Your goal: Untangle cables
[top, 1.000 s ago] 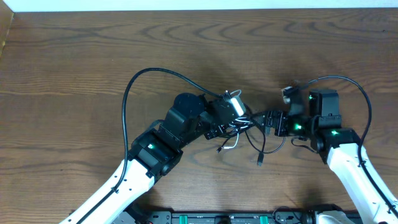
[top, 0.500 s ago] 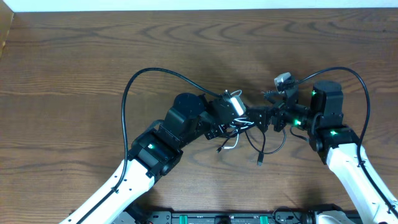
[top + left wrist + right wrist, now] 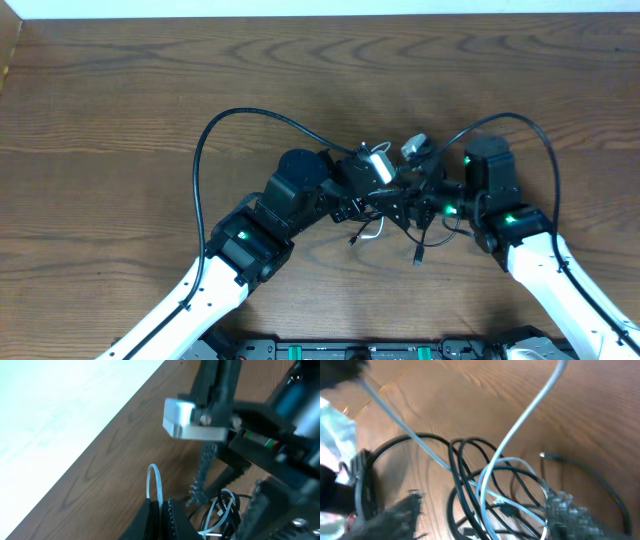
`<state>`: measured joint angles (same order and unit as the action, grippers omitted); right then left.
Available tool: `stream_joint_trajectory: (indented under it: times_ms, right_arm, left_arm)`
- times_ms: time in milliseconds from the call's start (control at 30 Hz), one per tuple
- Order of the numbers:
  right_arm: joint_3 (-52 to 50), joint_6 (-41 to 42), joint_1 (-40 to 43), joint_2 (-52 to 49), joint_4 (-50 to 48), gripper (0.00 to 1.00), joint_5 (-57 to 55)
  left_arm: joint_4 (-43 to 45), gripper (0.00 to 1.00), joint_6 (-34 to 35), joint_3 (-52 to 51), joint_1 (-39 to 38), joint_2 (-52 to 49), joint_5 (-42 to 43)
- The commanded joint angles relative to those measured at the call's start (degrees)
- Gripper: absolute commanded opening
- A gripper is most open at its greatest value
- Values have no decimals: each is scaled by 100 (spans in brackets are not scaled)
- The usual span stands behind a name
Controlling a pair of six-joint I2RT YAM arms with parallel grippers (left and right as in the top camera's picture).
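the tangle hangs from the left gripper over the middle of the table (image 3: 120, 100), stretched roughly left-right between the 2 grippers. a tail of the black cable (image 3: 418, 255) droops toward the near edge, its plug end pointing that way. the black cable is thin, in several overlapping loops; the white cable (image 3: 522, 415) threads through them and rises on a slant. the left gripper (image 3: 161, 507) is pressed together on a white cable loop. the right gripper (image 3: 480, 510) is spread, its fingers straddling the loops without clamping them. thick arm cables (image 3: 262, 113) arc above each arm.
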<state>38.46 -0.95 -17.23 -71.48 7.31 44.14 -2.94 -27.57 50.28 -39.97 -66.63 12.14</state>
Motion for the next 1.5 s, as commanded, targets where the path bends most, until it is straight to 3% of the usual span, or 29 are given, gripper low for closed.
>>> stream_joint_trajectory:
  times_ms: [0, 267, 433, 700, 833, 967, 1333, 1467]
  right_arm:
    - [0, -81, -116, 22, 116, 68, -581]
    - [0, 74, -120, 22, 127, 67, -800]
    - [0, 136, -127, 22, 133, 38, -796]
    - [0, 131, -223, 22, 144, 29, -778]
    - [0, 131, -334, 22, 153, 18, -780]
    - [0, 131, -376, 22, 181, 1, -780]
    - [0, 931, -374, 35, -201, 1, -352]
    - [0, 1143, -369, 35, -632, 1, 308]
  left_arm:
    - [7, 8, 70, 94, -9, 83, 92]
    - [4, 8, 70, 94, -9, 83, 92]
    - [4, 8, 70, 94, -9, 83, 92]
    - [4, 8, 70, 94, -9, 83, 92]
    - [4, 8, 70, 94, -9, 83, 90]
    - [2, 8, 70, 94, -9, 83, 90]
    - [-260, 8, 68, 94, -9, 79, 79]
    - [-396, 23, 68, 94, -9, 79, 24]
